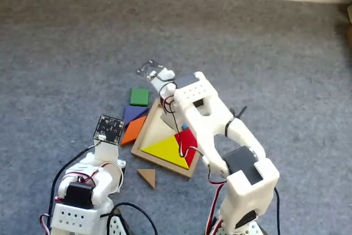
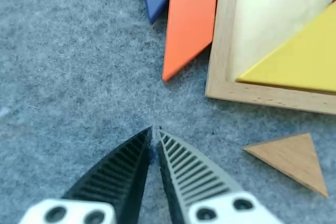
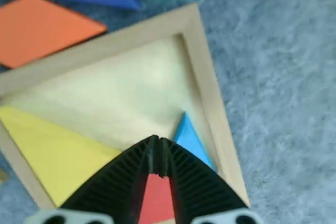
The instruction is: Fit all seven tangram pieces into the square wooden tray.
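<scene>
The square wooden tray (image 1: 164, 165) lies mid-table and holds a yellow triangle (image 1: 162, 149), a red piece (image 1: 188, 138) and a small light-blue triangle (image 3: 189, 135). Outside its left edge lie a green square (image 1: 139, 96), a dark blue triangle (image 1: 133, 113) and an orange parallelogram (image 1: 133, 130). A wood-coloured triangle (image 1: 147, 176) rests on the carpet in front of the tray. My right gripper (image 3: 157, 140) hangs shut and empty over the tray, above the red piece beside the light-blue one. My left gripper (image 2: 155, 129) is shut and empty over bare carpet, near the tray's corner and the orange parallelogram (image 2: 190, 22).
Grey carpet covers the whole table. The right arm's white body (image 1: 220, 130) spans the tray's right side and hides part of it. The left arm (image 1: 88, 185) sits at the front left. Open carpet lies to the far left, right and back.
</scene>
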`<state>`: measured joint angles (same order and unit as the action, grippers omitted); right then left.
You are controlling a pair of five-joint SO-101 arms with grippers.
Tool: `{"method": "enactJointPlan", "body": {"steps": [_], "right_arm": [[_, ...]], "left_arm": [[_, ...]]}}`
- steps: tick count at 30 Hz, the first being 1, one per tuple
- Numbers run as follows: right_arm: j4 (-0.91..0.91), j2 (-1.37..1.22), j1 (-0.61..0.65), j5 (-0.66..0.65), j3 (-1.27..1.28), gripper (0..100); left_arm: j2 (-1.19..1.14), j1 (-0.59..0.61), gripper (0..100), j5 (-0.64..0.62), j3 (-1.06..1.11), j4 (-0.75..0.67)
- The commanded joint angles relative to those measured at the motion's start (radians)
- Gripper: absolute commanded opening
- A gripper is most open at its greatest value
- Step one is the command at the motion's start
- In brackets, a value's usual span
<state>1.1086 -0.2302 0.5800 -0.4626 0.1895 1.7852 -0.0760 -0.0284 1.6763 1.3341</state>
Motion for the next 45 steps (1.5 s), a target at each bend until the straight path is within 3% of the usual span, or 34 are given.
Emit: {"method": "enactJointPlan", "body": {"steps": [1,16,23,29,35,45], "right_arm": [[-0.050,0.067,-0.061,0.014,0.010,0.5],[-0.064,0.082,-0.216,0.012,0.094,0.5],[-0.054,0.294,-0.219,0.014,0.162,0.5],[-0.251,0.507,-0.222,0.023,0.418,0.5],[-0.426,0.759,-0.223,0.176,0.627,0.5],[-0.615,1.115,-0.266,0.288,0.909,0.5]], "left_arm": [[0.036,0.012,0,-0.009,0.019,0.006],[0.036,0.012,0,-0.009,0.019,0.006],[0.036,0.012,0,-0.009,0.019,0.006],[0.036,0.010,0,-0.009,0.019,0.005],[0.036,0.010,0,-0.009,0.019,0.005],[0.036,0.010,0,-0.009,0.019,0.005]]}}
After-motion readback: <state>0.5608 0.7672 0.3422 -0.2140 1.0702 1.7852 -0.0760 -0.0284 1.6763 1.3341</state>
